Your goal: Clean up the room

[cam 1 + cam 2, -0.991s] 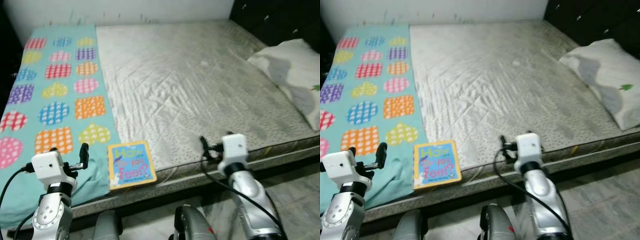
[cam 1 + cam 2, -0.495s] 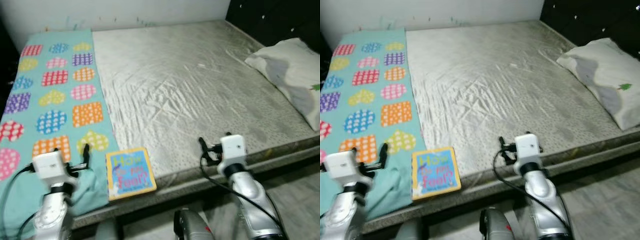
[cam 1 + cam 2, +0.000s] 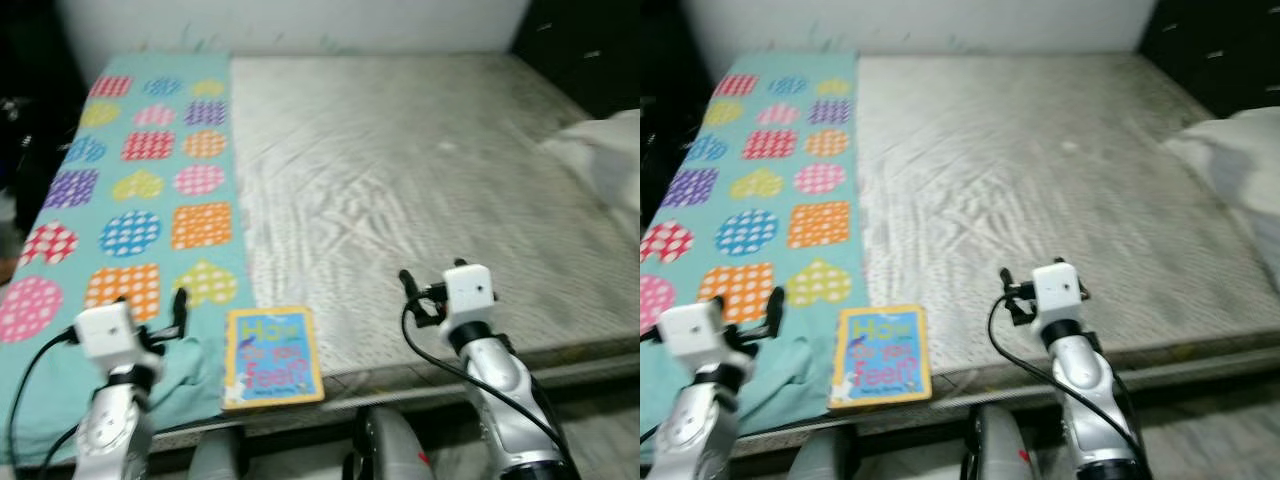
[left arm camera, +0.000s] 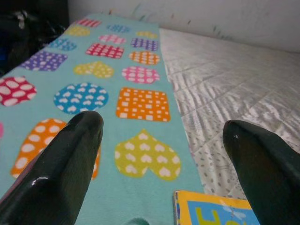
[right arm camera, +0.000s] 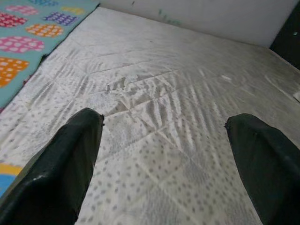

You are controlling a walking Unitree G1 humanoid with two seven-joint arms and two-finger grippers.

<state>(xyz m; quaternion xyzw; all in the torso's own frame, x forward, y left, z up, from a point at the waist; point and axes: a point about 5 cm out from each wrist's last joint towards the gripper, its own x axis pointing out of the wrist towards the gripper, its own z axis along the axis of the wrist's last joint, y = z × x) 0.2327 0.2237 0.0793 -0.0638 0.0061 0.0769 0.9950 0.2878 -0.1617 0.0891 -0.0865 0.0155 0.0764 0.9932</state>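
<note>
Since nothing is yet grasped, both grippers hover spread wide: the left gripper [image 4: 159, 140] just beside the book [image 3: 271, 356], which lies at the bed's [image 3: 450, 180] near edge, the right gripper [image 5: 164, 140] farther off, above bare mattress.

The pillow [image 3: 600, 160] at three o'clock is cut off by the frame edge and blurred. The book [image 3: 272, 356] has its smaller cover print smeared beyond reading, and in the left wrist view only its top corner [image 4: 213, 213] shows. Something dark at nine o'clock [image 3: 25, 130] is too dim to identify.
</note>
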